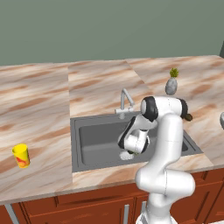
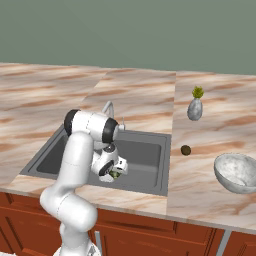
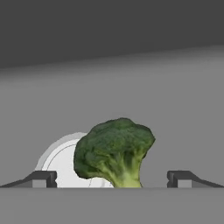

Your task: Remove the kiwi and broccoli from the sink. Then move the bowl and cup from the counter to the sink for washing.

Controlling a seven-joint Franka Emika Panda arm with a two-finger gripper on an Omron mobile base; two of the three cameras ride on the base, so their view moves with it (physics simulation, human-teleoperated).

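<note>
Both end effector [image 3: 111, 178] fingers wide apart, straddling broccoli [image 3: 113, 151].

No words, numbers or brands to read here; the cup [image 1: 21, 155] carries a red-orange mark, too small to make out.

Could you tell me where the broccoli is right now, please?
The broccoli lies in the sink, by the drain, between the open gripper's fingertips in the hand view.
</note>
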